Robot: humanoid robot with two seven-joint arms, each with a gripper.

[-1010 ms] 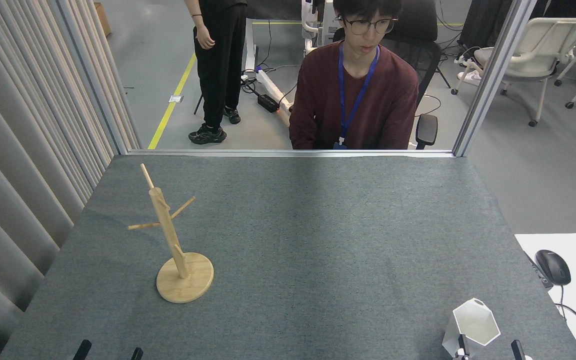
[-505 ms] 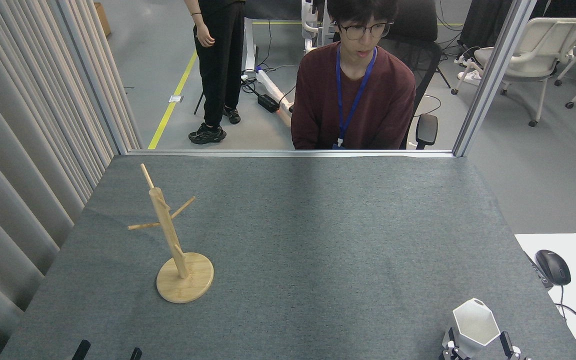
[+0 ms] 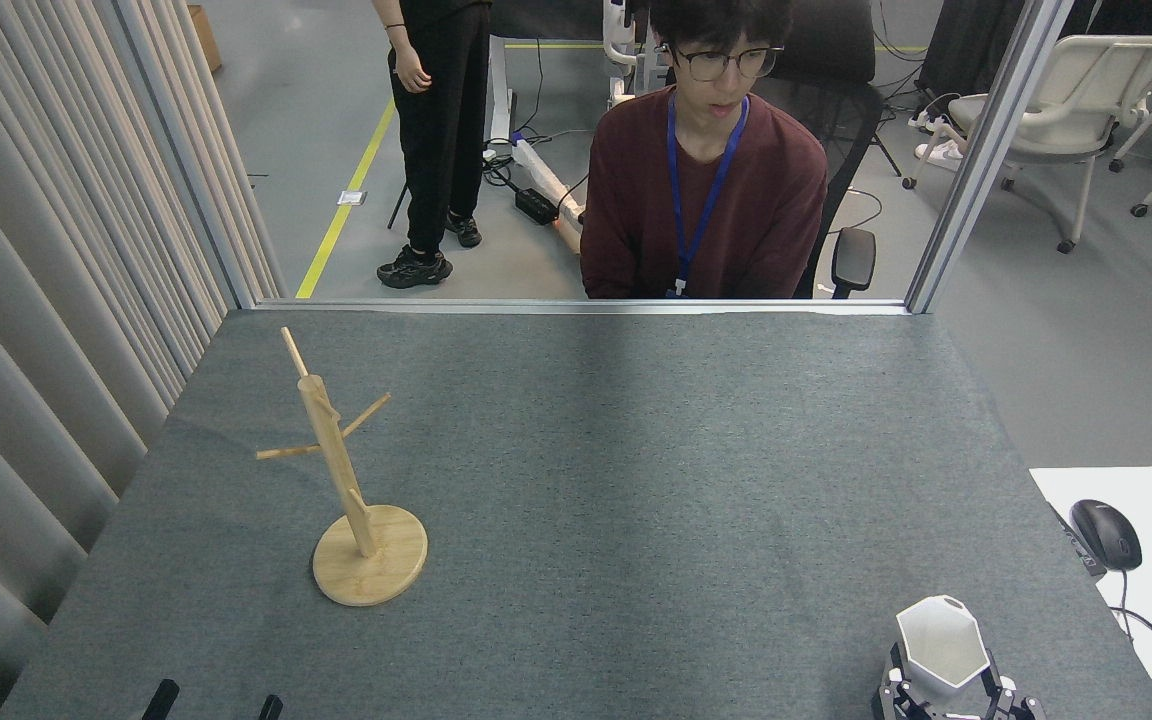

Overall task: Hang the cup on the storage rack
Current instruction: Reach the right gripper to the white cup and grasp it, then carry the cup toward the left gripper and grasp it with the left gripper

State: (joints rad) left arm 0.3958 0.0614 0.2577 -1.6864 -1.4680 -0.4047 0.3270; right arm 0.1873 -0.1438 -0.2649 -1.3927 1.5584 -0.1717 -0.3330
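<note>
Right pincer (image 3: pixel 946 688) clamped round cup (image 3: pixel 940 644); storage rack (image 3: pixel 344 485) well apart.

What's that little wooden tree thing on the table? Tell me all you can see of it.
The storage rack looks like pale bamboo: a round disc base flat on the grey table, a slim post that appears to lean toward the far left, and thin pegs angling out near the top. It stands on the table's left side, bare, with nothing hanging on it and nothing touching it besides the table.

White cup (image 3: pixel 940 646); pale bamboo rack (image 3: pixel 348 489); grey table (image 3: pixel 636 480).
</note>
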